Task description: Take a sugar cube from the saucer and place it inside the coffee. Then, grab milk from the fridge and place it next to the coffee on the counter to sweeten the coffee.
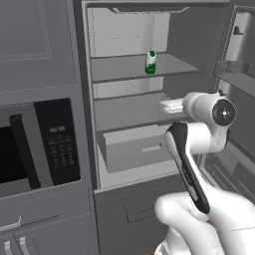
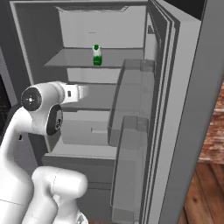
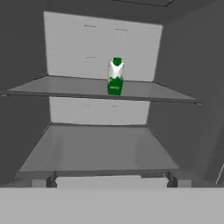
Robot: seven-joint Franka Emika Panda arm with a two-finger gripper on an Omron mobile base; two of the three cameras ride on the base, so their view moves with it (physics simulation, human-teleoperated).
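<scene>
Rendered, flat, even light; no glare. Soft blur throughout, edges straight. Brightest on fridge [image 3: 103, 48] back wall; side walls dim. Faint shading under upper shelf [image 3: 87, 89].

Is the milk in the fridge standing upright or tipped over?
Upright. The milk stands on its base on the fridge's upper shelf, green cap on top, in all three views.
</scene>
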